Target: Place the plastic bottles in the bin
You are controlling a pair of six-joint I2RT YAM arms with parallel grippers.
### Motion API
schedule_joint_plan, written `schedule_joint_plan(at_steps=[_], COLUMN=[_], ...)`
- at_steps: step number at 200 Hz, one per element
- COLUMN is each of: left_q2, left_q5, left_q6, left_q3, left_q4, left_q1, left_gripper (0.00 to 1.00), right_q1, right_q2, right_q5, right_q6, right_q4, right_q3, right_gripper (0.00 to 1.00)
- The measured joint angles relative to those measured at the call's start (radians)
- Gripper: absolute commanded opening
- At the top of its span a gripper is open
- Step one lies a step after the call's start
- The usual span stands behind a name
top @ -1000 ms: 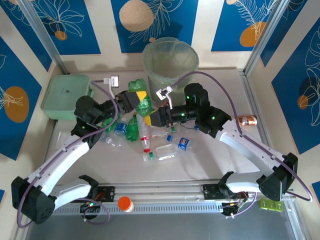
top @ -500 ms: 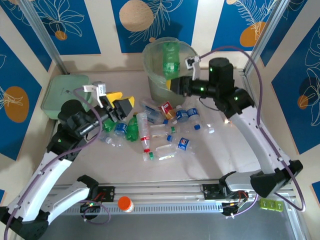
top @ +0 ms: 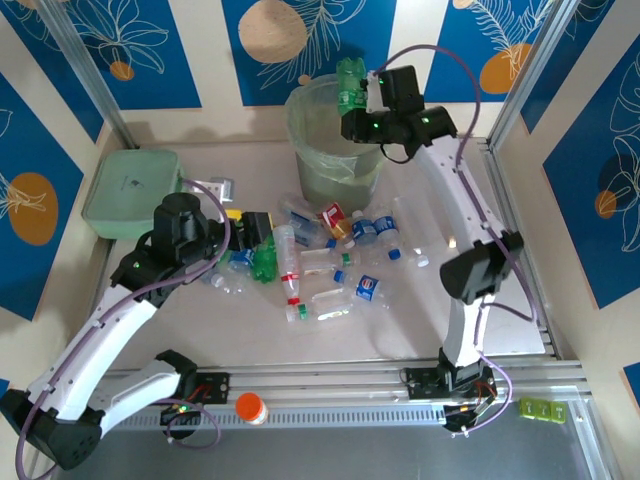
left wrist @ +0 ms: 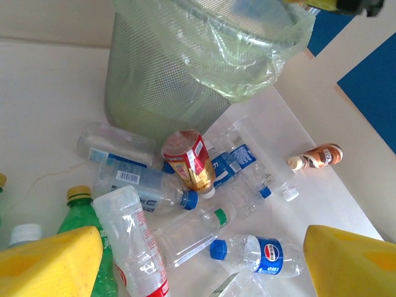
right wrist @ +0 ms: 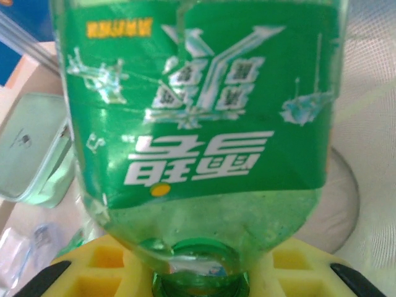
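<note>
The right gripper (right wrist: 201, 272) clenched the neck of a green plastic bottle (right wrist: 198, 124) above the bin (top: 325, 170) rim (the left gripper (left wrist: 201, 260) hung released over loose bottles (left wrist: 185, 232) beside the bin), so letting go looked wisest only once the bottle was centred over the bin's mouth.

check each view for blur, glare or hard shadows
Top external: even light, sharp, soft shadows under the plastic bottles. Left wrist: bottles and bin crisp, yellow jaws of the left gripper softer near the lens. Right wrist: green bottle very close, label slightly soft, bin mesh behind it blurred.
</note>
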Motion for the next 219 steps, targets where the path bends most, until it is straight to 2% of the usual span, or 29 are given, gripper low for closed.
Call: schedule_joint_plan(at_steps=[33, 53, 114, 138, 151, 219], left_q2=[0.0, 0.0, 0.001, 0.005, 0.005, 0.005], left_q5=[-0.004, -0.004, -0.014, -0.018, -0.023, -0.064], left_q6=[0.006, 0.006, -0.021, -0.035, -0.042, -0.05], left_q3=[0.0, 0.0, -0.03, -0.04, -0.041, -0.041], left_q4=[-0.009, -0.009, -0.005, -0.006, -0.005, -0.005], left_q1=[0.0, 0.0, 0.0, 0.0, 0.0, 0.0], left_gripper=[0.85, 0.85, 0.85, 0.86, 0.87, 0.87], right_q1=[0.004, 0.006, 0.011, 0.01, 0.009, 0.008], right_q2=[0.178, 0.252, 0.316, 0.33, 0.332, 0.332], right_q5=[0.04, 0.054, 0.07, 0.069, 0.069, 0.065], right_q6=[-0.033, -0.045, -0.083, -0.085, -0.085, -0.085], right_q4=[-0.09, -0.131, -0.158, -0.157, -0.158, -0.157], right_q3=[0.218, 0.282, 0.277, 0.277, 0.277, 0.279], right_gripper=[0.01, 0.04, 0.12, 0.31, 0.38, 0.41])
